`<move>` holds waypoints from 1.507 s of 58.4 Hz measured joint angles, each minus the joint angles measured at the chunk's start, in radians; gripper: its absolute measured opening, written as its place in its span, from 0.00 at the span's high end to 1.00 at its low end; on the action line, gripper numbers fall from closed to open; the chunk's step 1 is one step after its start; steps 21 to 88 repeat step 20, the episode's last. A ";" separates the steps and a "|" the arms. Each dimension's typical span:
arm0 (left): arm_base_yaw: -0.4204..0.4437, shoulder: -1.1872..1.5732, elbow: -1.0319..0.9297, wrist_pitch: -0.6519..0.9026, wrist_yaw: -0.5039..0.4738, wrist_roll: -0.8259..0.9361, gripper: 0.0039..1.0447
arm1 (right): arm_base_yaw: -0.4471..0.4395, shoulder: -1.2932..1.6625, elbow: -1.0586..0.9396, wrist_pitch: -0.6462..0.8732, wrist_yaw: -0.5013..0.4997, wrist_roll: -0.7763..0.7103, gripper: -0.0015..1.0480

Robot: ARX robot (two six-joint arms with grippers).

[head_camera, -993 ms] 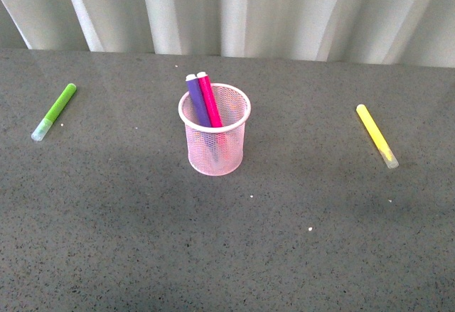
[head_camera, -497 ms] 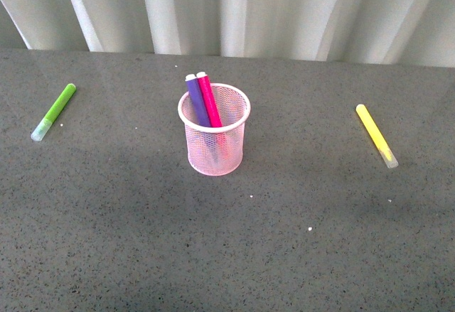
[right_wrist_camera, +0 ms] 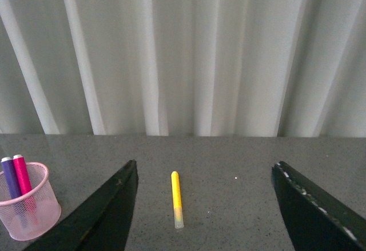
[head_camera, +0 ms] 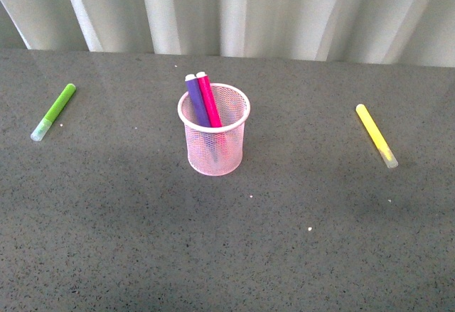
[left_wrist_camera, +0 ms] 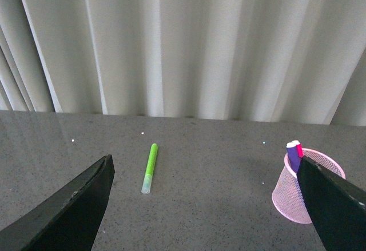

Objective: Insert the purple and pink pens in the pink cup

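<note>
Pink wire mesh is holding both task pens: we are seeing the dark purple marker pen [head_camera: 197, 101] and the magenta-pink marker pen [head_camera: 209, 99] leaning side by side inside the round pink mesh cup [head_camera: 214, 145] on the grey speckled desk [head_camera: 284, 255]. We are judging the task complete, with nothing left to insert. Both pairs of jaws are gaping wide and holding nothing; the cup is sitting beyond them, off to the inner side of each. The lime-green marker [left_wrist_camera: 149, 168] and yellow marker [right_wrist_camera: 177, 199] are lying out ahead between the jaws, untouched.
</note>
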 joint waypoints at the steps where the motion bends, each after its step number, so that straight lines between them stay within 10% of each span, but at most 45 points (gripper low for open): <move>1: 0.000 0.000 0.000 0.000 0.000 0.000 0.06 | 0.000 0.000 0.000 0.000 0.000 0.000 0.20; 7: 0.000 0.000 0.000 0.000 0.000 0.000 0.06 | 0.000 0.000 0.000 0.000 0.000 0.001 0.05; 88: 0.000 0.000 0.000 0.000 0.000 0.000 0.06 | 0.000 0.000 0.000 0.000 0.000 0.000 0.07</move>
